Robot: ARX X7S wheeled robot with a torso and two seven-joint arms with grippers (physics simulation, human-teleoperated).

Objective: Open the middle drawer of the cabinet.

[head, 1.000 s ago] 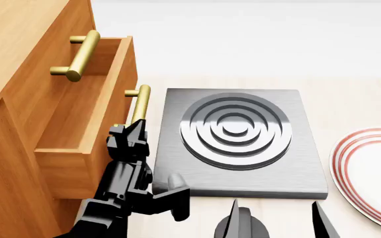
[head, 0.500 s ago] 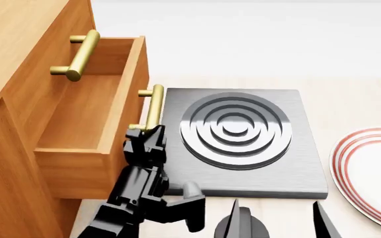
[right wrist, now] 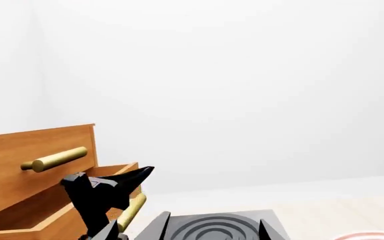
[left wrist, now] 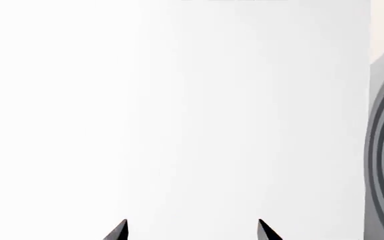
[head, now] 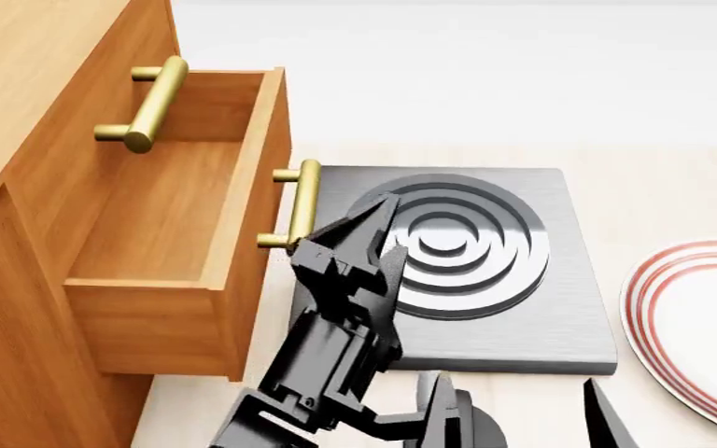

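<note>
Mostly done, judging by the head view: middle drawer (head: 172, 233) pulled well out of the cabinet (head: 16, 103), box interior open to view, front panel beside the left edge of the stove plate (head: 508, 308). Top drawer (head: 97, 140) closed above it; bottom drawer not visible. Handle (head: 294, 203) of the middle drawer standing free, just beside the left gripper (head: 365, 229) but apart from it. Fingers (head: 381, 213) spread, pinching nothing, pointing up over the plate's rings (left wrist view confirms two separated tips (left wrist: 190, 231) against blank wall). Right gripper (head: 521, 415) low at the frame edge, tips apart (right wrist: 188, 231), holding nothing, idle near the plate's front edge. Red-rimmed dish (head: 695, 327) well off to the right, irrelevant. Left to do, probably: little beyond clearing the arm away, unless fuller extension is wanted; hard to tell how much travel remains
</note>
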